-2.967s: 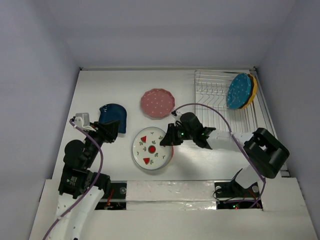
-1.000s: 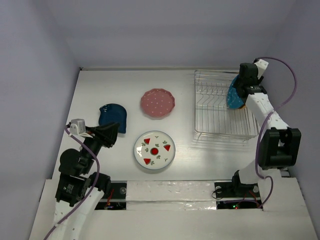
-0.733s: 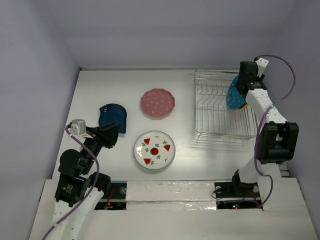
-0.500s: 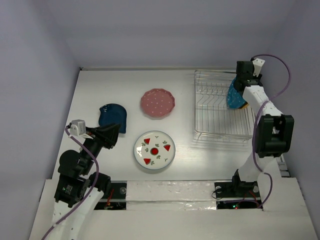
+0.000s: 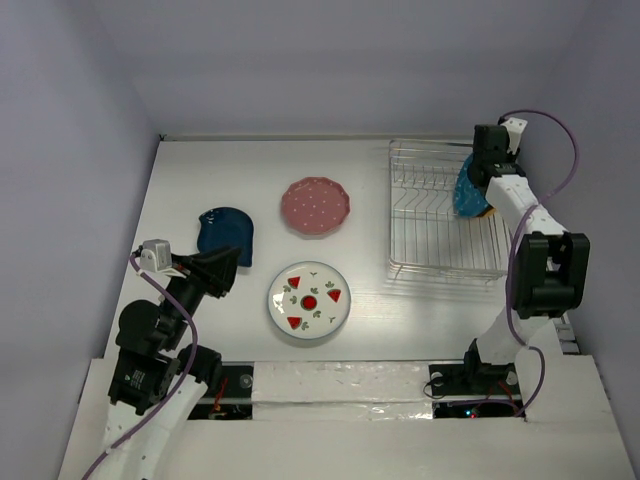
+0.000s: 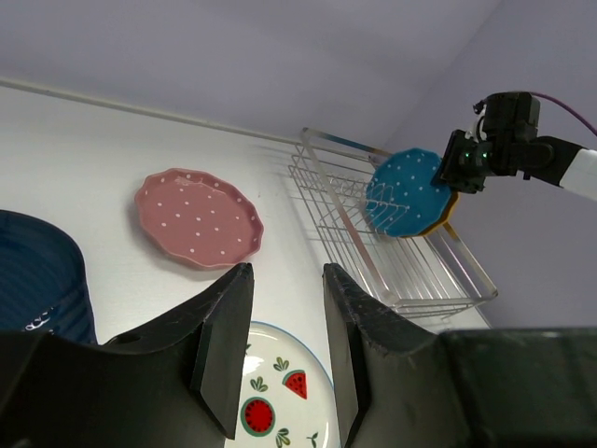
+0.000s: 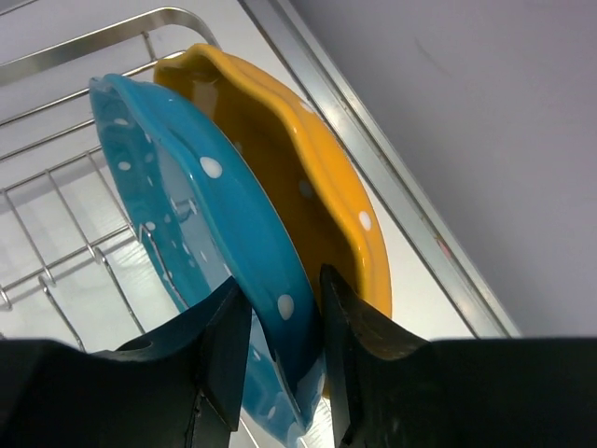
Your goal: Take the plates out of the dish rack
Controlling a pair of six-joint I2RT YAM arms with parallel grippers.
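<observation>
The wire dish rack [image 5: 440,264] stands at the right and holds two upright plates, teal dotted [image 5: 470,188] and orange-yellow dotted [image 5: 488,209]. My right gripper [image 5: 483,165] reaches down over them. In the right wrist view its jaws [image 7: 282,278] are open around the rim of the teal plate [image 7: 187,205], one finger between it and the orange plate [image 7: 298,177]. On the table lie the dark blue plate [image 5: 225,232], the pink dotted plate [image 5: 315,205] and the white fruit plate [image 5: 309,300]. My left gripper [image 5: 228,268] is open and empty, hovering near the blue plate. The cream-and-pink plate is not visible.
The rack's right side runs close to the right wall [image 5: 560,180]. The left wrist view looks past my open fingers [image 6: 224,317] at the pink plate [image 6: 198,217], the fruit plate [image 6: 284,392] and the rack [image 6: 420,271].
The right arm swung from the fruit plate up to the rack's far right and settled its jaws over the teal plate's rim. The left gripper drew back slightly from the blue plate.
</observation>
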